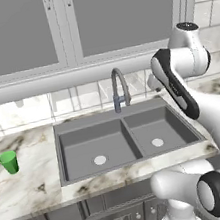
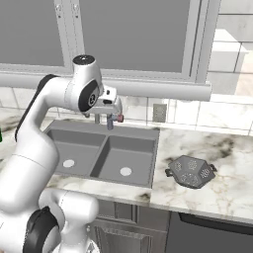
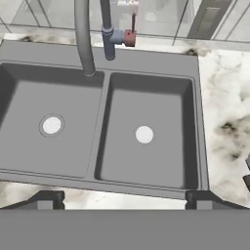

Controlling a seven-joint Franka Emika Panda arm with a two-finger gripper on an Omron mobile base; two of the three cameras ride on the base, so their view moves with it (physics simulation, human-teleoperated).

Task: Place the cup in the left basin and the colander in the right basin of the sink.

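Dark grey matte double-bowl sink (image 1: 61, 140): tall arched grey faucet (image 1: 119, 87) behind its divider, small green cup (image 1: 9, 162) left, dark grey colander (image 2: 190, 171) right; gripper (image 3: 124, 199) fingers apart, empty

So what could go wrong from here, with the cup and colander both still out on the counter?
The cup stands near the counter's left end, a long reach for the arm, so a clumsy grab might tip it. The colander is wide and angular, so the open gripper may slip off its rim. The faucet arches over the sink near the divider, and a carried item could knock it on the way in.
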